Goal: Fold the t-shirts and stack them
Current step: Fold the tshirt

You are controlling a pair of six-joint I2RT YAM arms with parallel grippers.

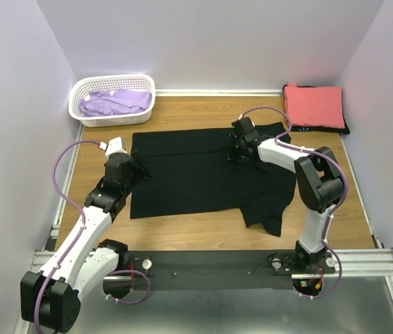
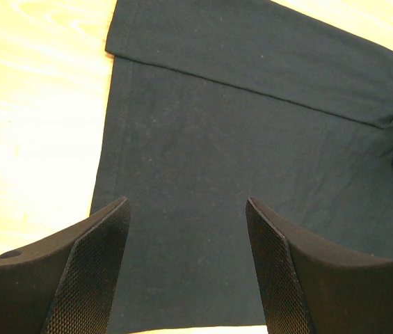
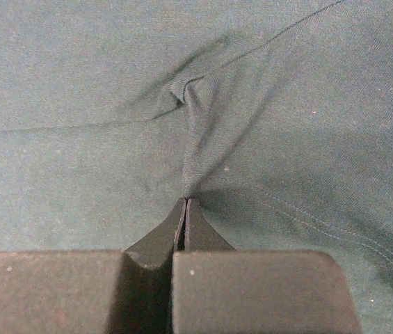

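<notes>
wood table (image 1: 203,104), walls round it. black tee (image 1: 189,174) spread flat mid-table, near-right part rumpled, hangs toward near edge. basket (image 1: 113,82) far-left corner, lavender tee (image 1: 116,102) bunched inside. coral tee (image 1: 313,106) folded, far-right corner, atop dark tee (image 1: 343,129), only edge showing. L gripper (image 2: 186,209) over black tee's left edge, jaws wide apart, nothing between. R gripper (image 3: 184,203) closed tight, pinching small ridge of black tee nr its far-middle.
</notes>
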